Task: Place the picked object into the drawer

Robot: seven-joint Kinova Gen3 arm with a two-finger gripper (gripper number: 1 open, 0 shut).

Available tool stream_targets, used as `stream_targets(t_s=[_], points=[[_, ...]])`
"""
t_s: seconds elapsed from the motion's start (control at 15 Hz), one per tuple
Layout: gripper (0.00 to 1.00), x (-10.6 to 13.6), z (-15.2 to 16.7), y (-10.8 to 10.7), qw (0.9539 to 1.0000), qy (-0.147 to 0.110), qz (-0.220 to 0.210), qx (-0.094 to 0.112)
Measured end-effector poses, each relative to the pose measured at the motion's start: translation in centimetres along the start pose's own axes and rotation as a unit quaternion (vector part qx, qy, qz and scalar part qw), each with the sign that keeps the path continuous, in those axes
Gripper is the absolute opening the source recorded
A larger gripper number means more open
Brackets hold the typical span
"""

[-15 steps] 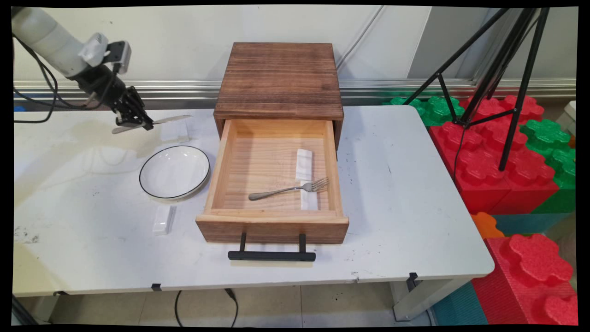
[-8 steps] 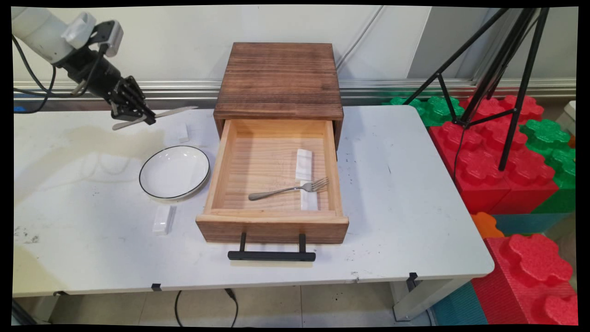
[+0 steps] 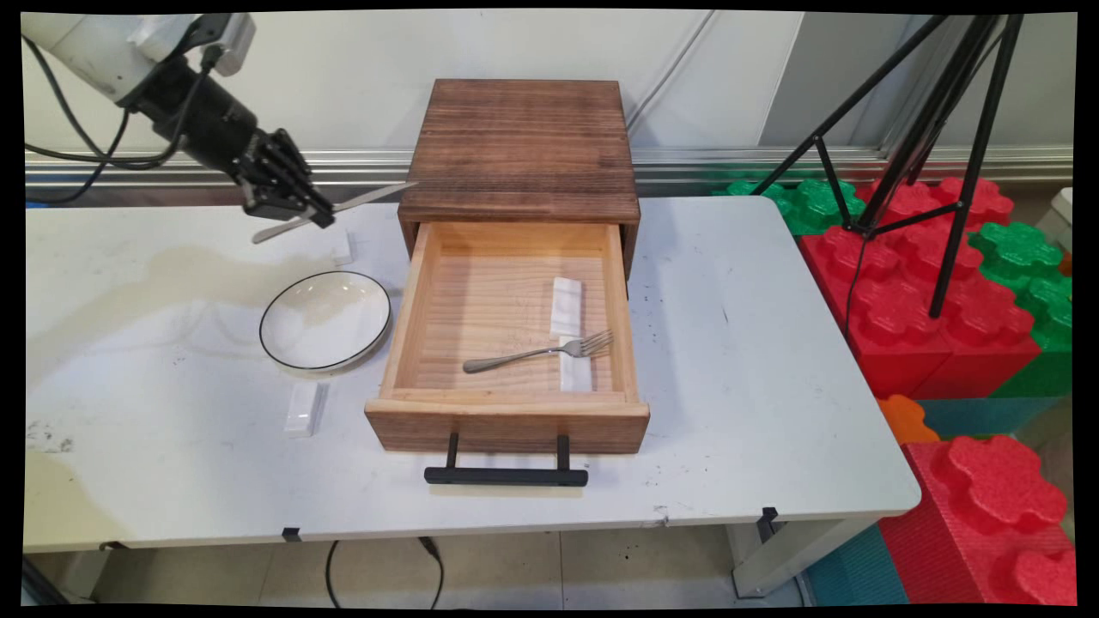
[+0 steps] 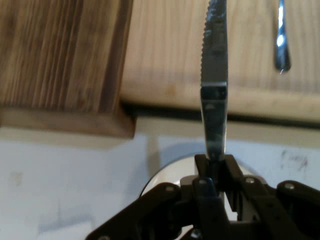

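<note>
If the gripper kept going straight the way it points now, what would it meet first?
Probably the wooden drawer box. The gripper, shut on a knife, points toward its left side, and the blade tip already reaches that edge. In the hand view the blade runs over the open drawer, so depth is uncertain.

Shiny metal knife (image 4: 215, 75); grainy wooden drawer (image 3: 506, 335).

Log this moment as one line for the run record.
end effector: shut on knife | position: above table, left of open drawer | blade: toward drawer box | nearby: plate | drawer: fork
</note>
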Motion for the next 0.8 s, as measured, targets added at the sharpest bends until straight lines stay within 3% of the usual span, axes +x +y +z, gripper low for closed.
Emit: stream_targets(t_s=[0.27, 0.8], points=[[0.0, 4.1, 1.7, 1.8, 0.9996, 0.026, 0.001, -0.01], [0.0, 9.9, 6.2, 3.7, 0.9983, 0.053, 0.007, -0.024]])
